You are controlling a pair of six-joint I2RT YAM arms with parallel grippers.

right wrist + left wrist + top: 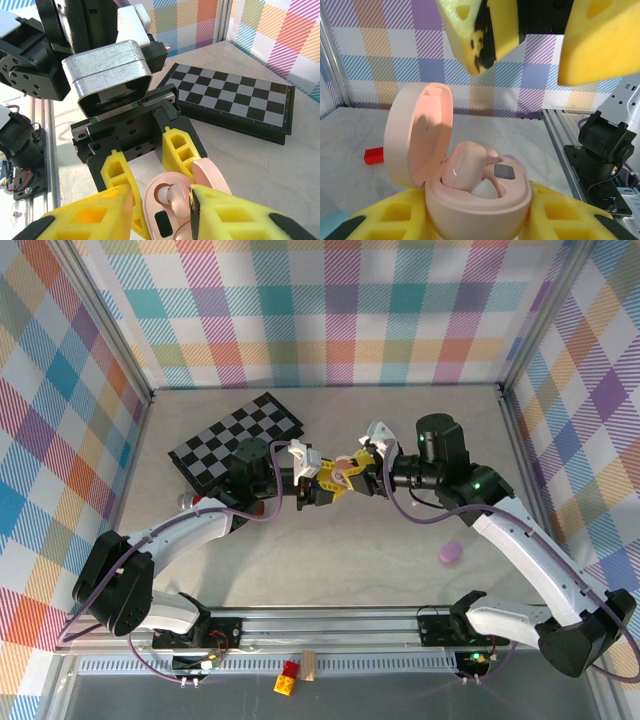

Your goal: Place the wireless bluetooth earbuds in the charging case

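Left gripper (325, 485): fingers clamped on pink charging case (480, 200), lid (415, 135) open.
Right gripper (530, 70): fingers parted above case, holding nothing.
Case: one pink earbud (465, 165) seated inside.

Bright, even light is washing the overhead view, leaving soft shadows. At the left wrist, a shadow is falling inside the glossy pink oval case (480, 205), and yellow foam fingertips (600, 45) along the top are blurring.

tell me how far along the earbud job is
Done: the pink charging case stands open in the left gripper, with one pink earbud sitting inside. In hand: the open right gripper hovers over it. Left: possibly a second earbud; I cannot tell whether one is in.
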